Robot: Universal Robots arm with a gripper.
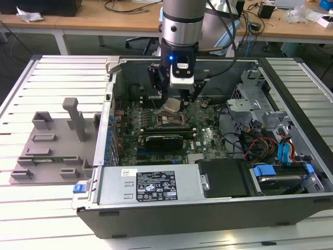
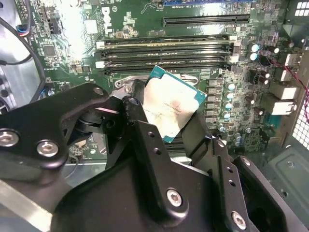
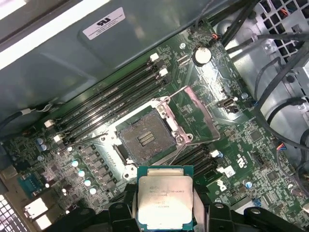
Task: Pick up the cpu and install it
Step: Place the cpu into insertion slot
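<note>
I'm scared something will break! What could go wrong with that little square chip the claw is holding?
1. The cpu, pinched in the gripper, looks turned compared with the open socket, so it might go in crooked.
2. The raised metal frame beside the socket could get bumped.

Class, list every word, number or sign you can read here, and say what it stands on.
Nothing can be quoted with certainty.
White label on the computer case: print too small to read.
White sticker on the case's inner wall: blurred.
The cpu: faint print on its top plate, illegible.
Motherboard: white markings, too small.
</note>
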